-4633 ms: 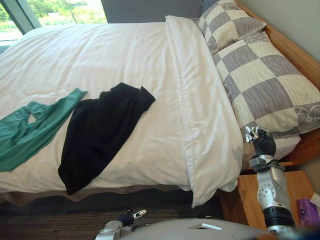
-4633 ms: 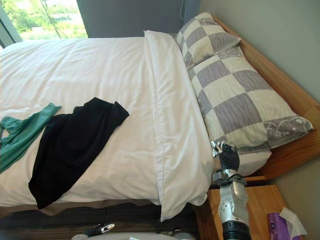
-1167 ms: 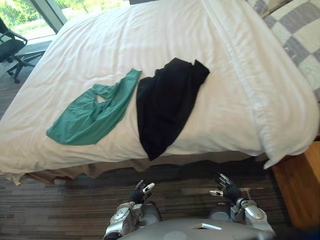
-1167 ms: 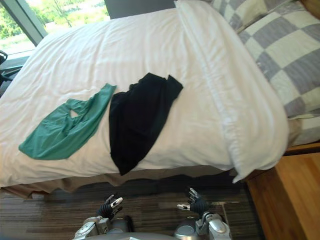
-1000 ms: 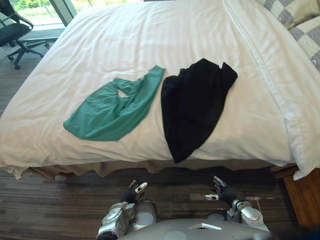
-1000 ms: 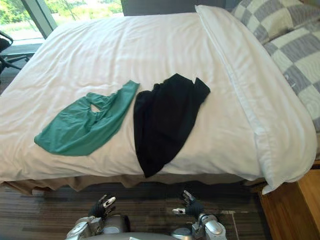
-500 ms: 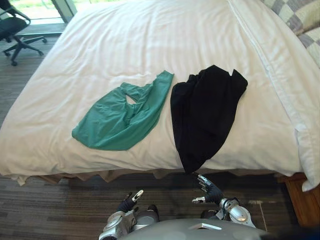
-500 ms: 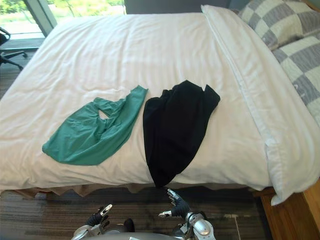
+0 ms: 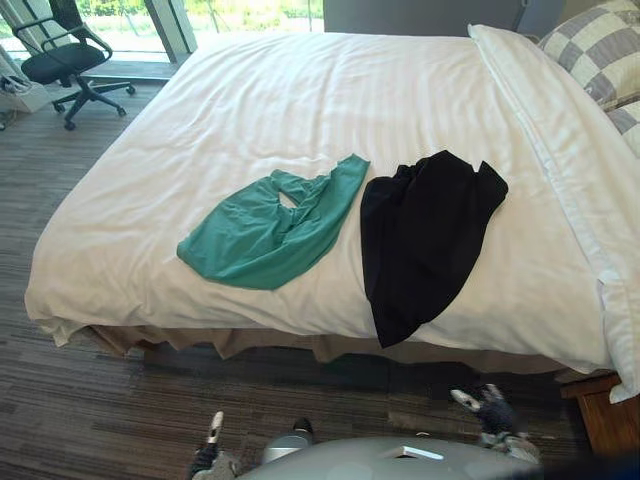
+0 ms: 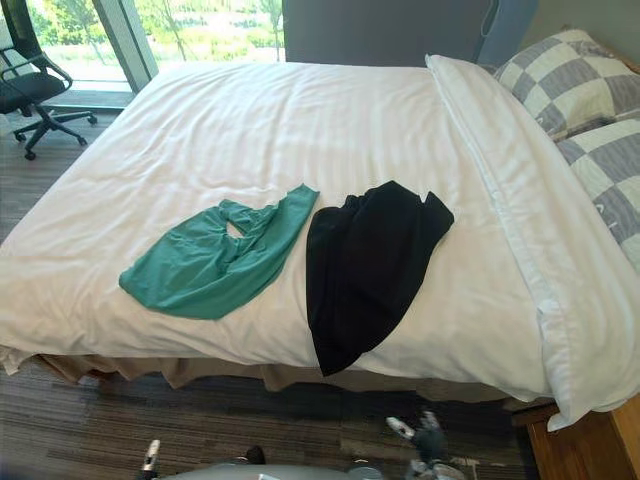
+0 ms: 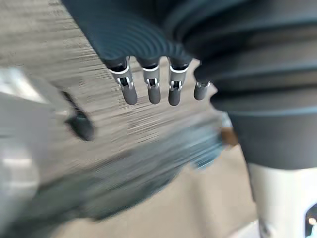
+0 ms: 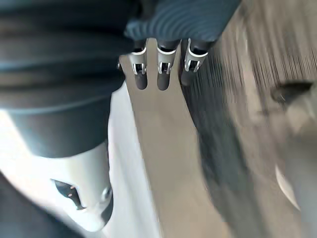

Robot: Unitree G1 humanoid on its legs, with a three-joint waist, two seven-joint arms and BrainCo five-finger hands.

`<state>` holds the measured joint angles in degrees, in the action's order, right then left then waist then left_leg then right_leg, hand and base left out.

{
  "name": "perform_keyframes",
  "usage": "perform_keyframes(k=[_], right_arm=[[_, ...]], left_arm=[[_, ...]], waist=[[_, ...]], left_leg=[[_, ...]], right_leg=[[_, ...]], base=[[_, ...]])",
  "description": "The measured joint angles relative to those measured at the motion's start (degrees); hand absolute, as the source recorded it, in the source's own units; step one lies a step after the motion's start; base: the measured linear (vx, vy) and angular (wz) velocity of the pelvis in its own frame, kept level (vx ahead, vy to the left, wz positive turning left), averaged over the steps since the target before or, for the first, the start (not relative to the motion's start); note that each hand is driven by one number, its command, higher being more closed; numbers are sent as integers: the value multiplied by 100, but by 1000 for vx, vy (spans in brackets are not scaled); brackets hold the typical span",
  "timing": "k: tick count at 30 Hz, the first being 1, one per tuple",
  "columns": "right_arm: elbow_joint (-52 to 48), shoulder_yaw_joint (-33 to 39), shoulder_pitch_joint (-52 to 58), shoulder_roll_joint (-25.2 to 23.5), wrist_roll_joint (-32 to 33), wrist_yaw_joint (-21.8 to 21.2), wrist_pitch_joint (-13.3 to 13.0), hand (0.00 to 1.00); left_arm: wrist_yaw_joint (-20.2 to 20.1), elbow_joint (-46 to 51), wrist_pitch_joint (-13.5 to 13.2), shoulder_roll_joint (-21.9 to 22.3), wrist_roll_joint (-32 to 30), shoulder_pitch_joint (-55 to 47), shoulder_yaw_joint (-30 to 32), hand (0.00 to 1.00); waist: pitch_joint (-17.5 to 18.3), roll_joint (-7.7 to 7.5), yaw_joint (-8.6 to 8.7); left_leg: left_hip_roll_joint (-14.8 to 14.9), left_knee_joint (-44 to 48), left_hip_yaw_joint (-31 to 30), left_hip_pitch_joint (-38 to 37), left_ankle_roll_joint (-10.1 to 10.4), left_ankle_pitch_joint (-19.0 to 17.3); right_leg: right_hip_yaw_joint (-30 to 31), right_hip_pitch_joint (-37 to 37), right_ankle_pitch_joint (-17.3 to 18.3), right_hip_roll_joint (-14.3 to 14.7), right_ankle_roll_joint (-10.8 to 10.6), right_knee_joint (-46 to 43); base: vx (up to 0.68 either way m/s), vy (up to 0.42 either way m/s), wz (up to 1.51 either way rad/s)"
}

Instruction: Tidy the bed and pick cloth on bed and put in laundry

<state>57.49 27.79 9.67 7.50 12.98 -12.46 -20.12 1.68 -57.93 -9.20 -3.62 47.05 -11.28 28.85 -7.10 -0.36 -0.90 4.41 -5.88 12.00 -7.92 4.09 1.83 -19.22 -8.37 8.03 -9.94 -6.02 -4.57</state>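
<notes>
- The big bed (image 9: pixel 300 100) has a smooth white cover on it.
- A green cloth (image 9: pixel 265 225) lies flat on the cover, near the middle of the head view.
- A black cloth (image 9: pixel 425 240) lies just beside it, at 3 o'clock from the green one. The two are very close, and I cannot tell if they touch.
- The narrow end of the black cloth points to 6 o'clock and reaches the near edge of the bed.
- Two checked pillows (image 9: pixel 600 50) sit at the head of the bed, up at 2 o'clock.
- A black office chair (image 9: pixel 62 55) stands on the floor (image 9: pixel 90 410) at 11 o'clock, well apart from the bed.
- A bit of a wooden bedside stand (image 9: pixel 612 422) shows at 4 o'clock, just by the corner of the bed.
- The left hand (image 11: pixel 154 89) is low over the floor at 7 o'clock, well apart from both cloths. Its fingers point down, straight and side by side, and it holds nothing.
- The right hand (image 12: pixel 162 74) is low at 5 o'clock, below the edge of the bed and near the black cloth's narrow end, but not touching it. Its fingers are straight too, and nothing is in them.
- Both arms hang down in front of the bed.
</notes>
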Motion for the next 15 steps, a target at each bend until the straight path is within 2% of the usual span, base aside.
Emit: perform_keyframes(k=[1, 4, 5, 9, 10, 11, 12, 13, 14, 15], right_arm=[[-148, 209, 43, 70, 104, -24, -55, 0], [-1006, 1075, 210, 478, 394, -147, -492, 0], [-1510, 1321, 252, 656, 461, -223, -701, 0], [-2950, 1453, 303, 1219, 490, -612, -1129, 0], [-3173, 1439, 188, 1410, 480, -788, -1275, 0], [-3189, 1411, 75, 1500, 478, -839, -1289, 0], [-3184, 1369, -49, 1604, 469, -863, -1290, 0], [-3175, 1054, -390, 1996, 429, -840, -1282, 0], [-3170, 955, -464, 2077, 420, -836, -1281, 0], [-3173, 562, -803, 2348, 358, -809, -1276, 0]], left_arm=[[-1, 170, -39, -40, 85, 3, 85, 0], [-128, 1124, -248, -434, 33, 43, 427, 0], [-180, 1582, -364, -641, -167, 57, 521, 0], [-360, 2760, -779, -1450, -1029, 201, 532, 0], [377, 2926, -1497, -1610, -2412, 316, 350, 0], [642, 3022, -1978, -1629, -2879, 345, 307, 0], [818, 3176, -2325, -1661, -3207, 394, 273, 0], [975, 3584, -2314, -2045, -3334, 725, 41, 0], [954, 3563, -2334, -2145, -3321, 800, -7, 0], [783, 3508, -2562, -2471, -3296, 1091, -100, 0]], waist=[[17, 22, 2], [73, 79, 40], [117, 104, 64], [313, 85, 131], [382, 57, 147], [400, 66, 163], [399, 57, 164], [384, -1, 168], [384, -2, 170], [386, -5, 211]], left_leg=[[0, -1, 12, 8, 2, -3], [17, -1, 166, 25, 9, -14], [22, -1, 200, 64, 9, -17], [12, 2, 213, 95, 29, -109], [-6, 14, 139, 96, 26, -65], [-8, 32, 138, 97, 27, -66], [-8, 34, 134, 104, 28, -67], [-9, 37, 73, 101, 28, -65], [-8, 38, 57, 98, 28, -65], [-8, 51, 11, 82, 28, -65]], right_leg=[[4, 1, 2, 0, -4, 8], [8, 24, 15, 1, 5, 47], [29, 71, 20, 7, 13, 59], [99, 92, 73, 12, 18, 50], [97, 86, 49, 5, 3, 10], [97, 86, 51, 2, 4, 9], [97, 86, 52, 1, 6, 16], [93, 77, 51, 7, 8, 25], [94, 71, 51, 10, 9, 27], [94, 29, 50, 10, 10, 28]], base=[[-47, 23, -2], [-29, 14, 3], [15, 14, -5], [150, 0, -4], [195, -13, 7], [162, -11, 7], [189, -8, 14], [149, -6, 14], [200, -18, 18], [104, -17, 11]])
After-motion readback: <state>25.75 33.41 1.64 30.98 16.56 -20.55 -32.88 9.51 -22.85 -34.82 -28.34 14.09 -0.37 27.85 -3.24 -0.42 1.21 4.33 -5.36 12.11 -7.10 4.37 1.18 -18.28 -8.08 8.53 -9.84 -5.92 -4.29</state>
